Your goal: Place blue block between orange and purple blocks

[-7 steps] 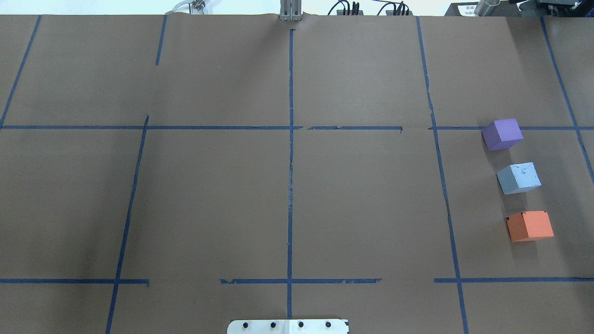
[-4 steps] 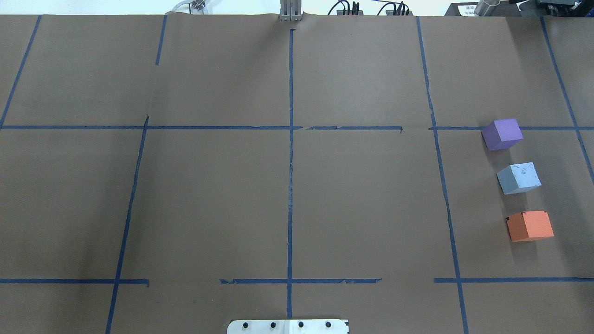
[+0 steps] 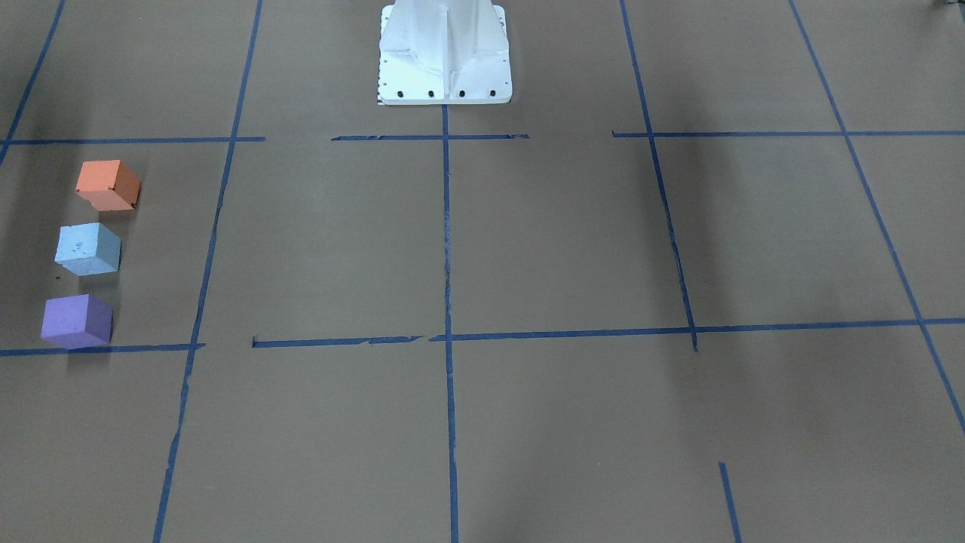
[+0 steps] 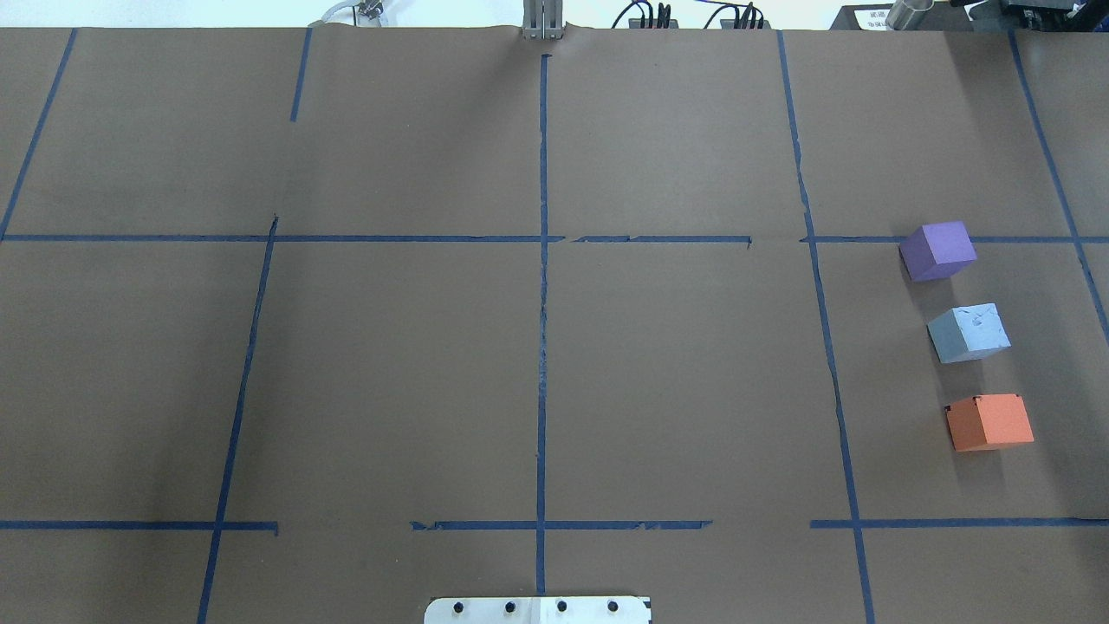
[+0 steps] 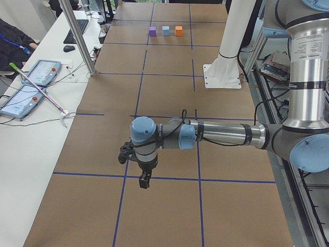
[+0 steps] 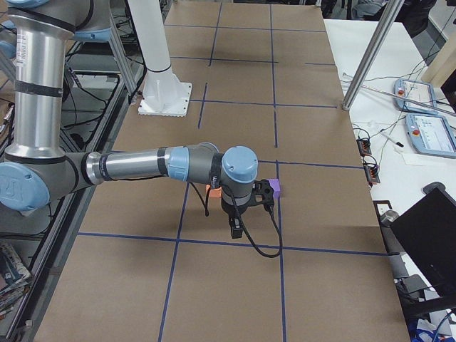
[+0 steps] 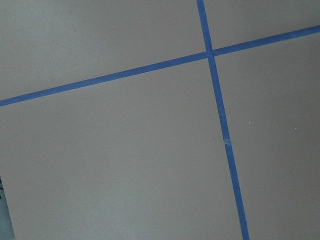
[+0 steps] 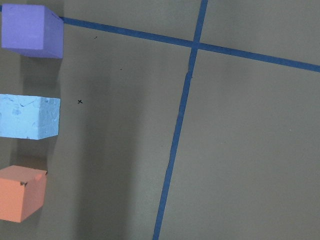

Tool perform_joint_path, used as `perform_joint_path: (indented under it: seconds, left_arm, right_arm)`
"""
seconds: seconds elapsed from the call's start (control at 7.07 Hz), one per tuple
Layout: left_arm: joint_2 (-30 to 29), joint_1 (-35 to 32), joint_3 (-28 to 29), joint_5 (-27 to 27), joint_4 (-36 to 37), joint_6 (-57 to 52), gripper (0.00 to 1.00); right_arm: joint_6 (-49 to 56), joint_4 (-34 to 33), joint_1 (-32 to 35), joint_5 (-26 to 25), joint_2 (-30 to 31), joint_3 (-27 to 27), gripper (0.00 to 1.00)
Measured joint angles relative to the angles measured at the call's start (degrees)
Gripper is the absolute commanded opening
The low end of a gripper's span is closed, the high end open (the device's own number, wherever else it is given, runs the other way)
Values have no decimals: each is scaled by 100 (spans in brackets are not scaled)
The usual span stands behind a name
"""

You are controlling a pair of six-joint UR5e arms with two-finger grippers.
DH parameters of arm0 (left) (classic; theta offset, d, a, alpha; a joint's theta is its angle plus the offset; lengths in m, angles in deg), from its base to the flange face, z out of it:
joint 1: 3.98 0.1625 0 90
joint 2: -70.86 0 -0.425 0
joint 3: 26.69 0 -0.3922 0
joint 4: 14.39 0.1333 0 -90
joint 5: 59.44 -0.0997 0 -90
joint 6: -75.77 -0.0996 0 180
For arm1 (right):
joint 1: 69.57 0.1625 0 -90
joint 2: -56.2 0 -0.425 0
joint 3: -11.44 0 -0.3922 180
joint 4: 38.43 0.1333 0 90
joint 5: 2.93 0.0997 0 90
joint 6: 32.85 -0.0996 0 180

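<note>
3 in line: light-blue foam cube (image 4: 969,332), purple foam cube (image 4: 937,250) at its 12 o'clock, orange foam cube (image 4: 989,422) at 6. Looks done, so leave them untouched. Whether the left gripper (image 5: 145,181) or right gripper (image 6: 234,229) is parted, I cannot tell.

We see a tabletop (image 4: 390,364) covered in brown paper, with blue tape lines (image 4: 542,347) dividing it into a grid of rectangles. Soft shadow bands (image 3: 716,226) lie across the paper under even light. Beyond the far edge stands a white desk (image 5: 36,144), and a slanted metal post (image 5: 81,46) rises just beside that edge. On the desk we make out two tablet-like control panels (image 5: 45,72), a keyboard (image 5: 76,32), a mouse (image 5: 69,48) and loose cables. Near the far right corner there is an open dark laptop (image 6: 427,228). Black plugs (image 4: 645,16) line the far edge.
</note>
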Motion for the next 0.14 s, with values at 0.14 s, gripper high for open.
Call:
perform_joint_path:
  seconds: [0.14]
  left_arm:
    - [0, 2, 0, 3, 0, 1, 100]
  right_arm:
    - [0, 3, 0, 2, 0, 1, 100]
